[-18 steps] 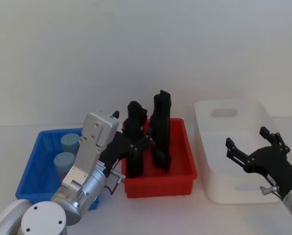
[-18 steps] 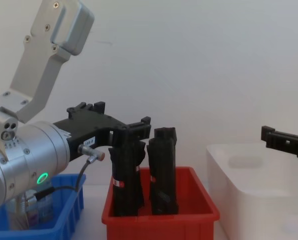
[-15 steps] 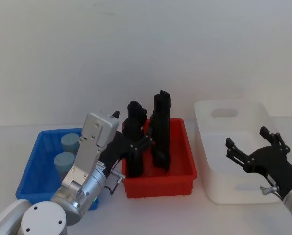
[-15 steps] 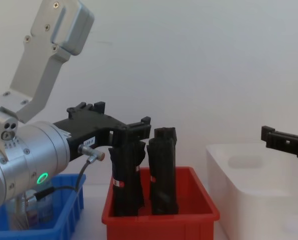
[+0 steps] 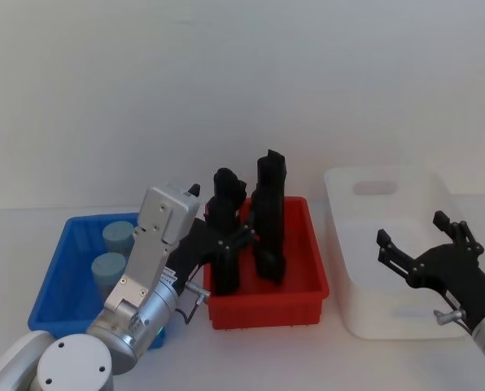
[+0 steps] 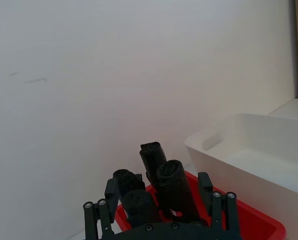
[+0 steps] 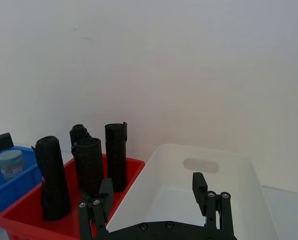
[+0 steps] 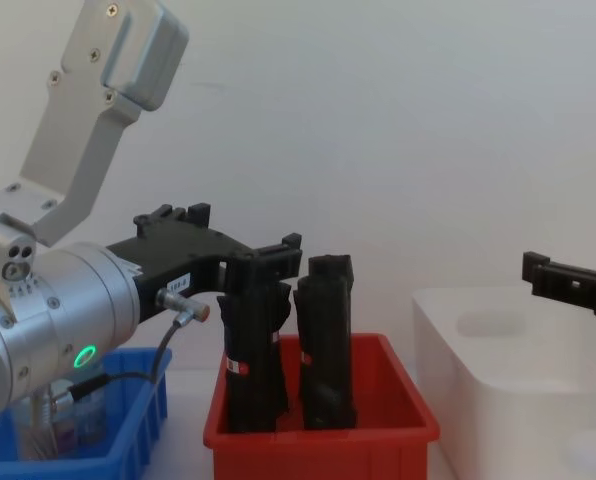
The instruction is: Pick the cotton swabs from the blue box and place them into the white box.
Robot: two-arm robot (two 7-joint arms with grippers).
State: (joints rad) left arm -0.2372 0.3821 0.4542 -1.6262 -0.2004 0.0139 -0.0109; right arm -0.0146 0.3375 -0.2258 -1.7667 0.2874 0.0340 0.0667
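Observation:
Two cotton swabs jars with grey-blue lids (image 5: 116, 236) (image 5: 108, 266) stand in the blue box (image 5: 55, 265) at the left. One jar also shows in the right wrist view (image 7: 10, 163) and, behind my left arm, in the chest view (image 8: 78, 415). My left gripper (image 5: 220, 214) hangs open above the left end of the red bin, holding nothing (image 8: 240, 235). The white box (image 5: 340, 244) sits at the right. My right gripper (image 5: 413, 230) hovers open over its near part, holding nothing (image 7: 154, 200).
A red bin (image 5: 267, 305) stands between the two boxes and holds several tall black cylinders (image 5: 268, 212). They rise close to my left gripper's fingers (image 6: 219, 200). A plain white wall backs the table.

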